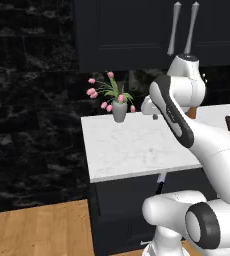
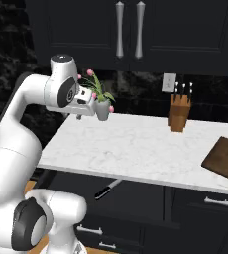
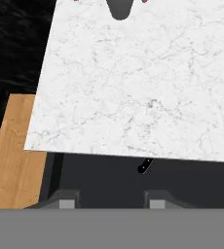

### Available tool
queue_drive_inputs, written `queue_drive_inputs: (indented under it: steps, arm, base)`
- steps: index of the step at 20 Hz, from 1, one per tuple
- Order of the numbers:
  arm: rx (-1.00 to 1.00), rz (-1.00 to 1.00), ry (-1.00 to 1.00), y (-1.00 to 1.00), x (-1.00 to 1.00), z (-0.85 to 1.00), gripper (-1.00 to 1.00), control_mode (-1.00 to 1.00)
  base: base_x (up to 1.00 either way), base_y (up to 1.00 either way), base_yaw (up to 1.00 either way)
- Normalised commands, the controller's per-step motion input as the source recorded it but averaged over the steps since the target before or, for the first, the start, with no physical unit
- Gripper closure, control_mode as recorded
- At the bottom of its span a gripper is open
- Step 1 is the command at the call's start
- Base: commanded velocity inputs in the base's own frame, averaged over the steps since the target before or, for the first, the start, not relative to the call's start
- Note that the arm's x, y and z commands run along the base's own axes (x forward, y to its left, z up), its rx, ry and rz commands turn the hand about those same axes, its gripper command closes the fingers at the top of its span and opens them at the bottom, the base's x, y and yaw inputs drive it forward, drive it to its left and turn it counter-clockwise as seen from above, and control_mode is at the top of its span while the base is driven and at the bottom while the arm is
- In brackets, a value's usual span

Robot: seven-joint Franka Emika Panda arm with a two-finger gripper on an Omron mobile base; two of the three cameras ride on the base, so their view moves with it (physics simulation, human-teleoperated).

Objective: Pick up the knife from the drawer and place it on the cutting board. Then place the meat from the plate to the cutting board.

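Sticking out from under the white marble counter [image 2: 136, 149], the knife [image 2: 107, 189] is seen lying in the open drawer [image 3: 109, 180], black handle outward. The gripper [image 3: 109, 200] is held high above the counter, its fingers spread apart, with nothing between them. The cutting board [image 2: 226, 159] is seen at the counter's right end, beyond the knife block [image 2: 179, 113]. A grey vase of pink tulips [image 2: 101, 105] is seen near the hand.
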Motion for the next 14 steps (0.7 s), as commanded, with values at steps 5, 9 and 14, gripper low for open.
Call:
queue_drive_inputs:
  steps: [5,9,14]
  arm:
    - [0.00,0.00,0.00,0.00,0.00,0.00,-1.00,1.00]
    - [0.00,0.00,0.00,0.00,0.00,0.00,-1.00,1.00]
    - [0.00,0.00,0.00,0.00,0.00,0.00,-1.00,1.00]
  base:
    - [-0.12,-0.22,-0.01]
    - [-0.82,-1.00,-0.05]
    - [-0.44,-1.00,-0.05]
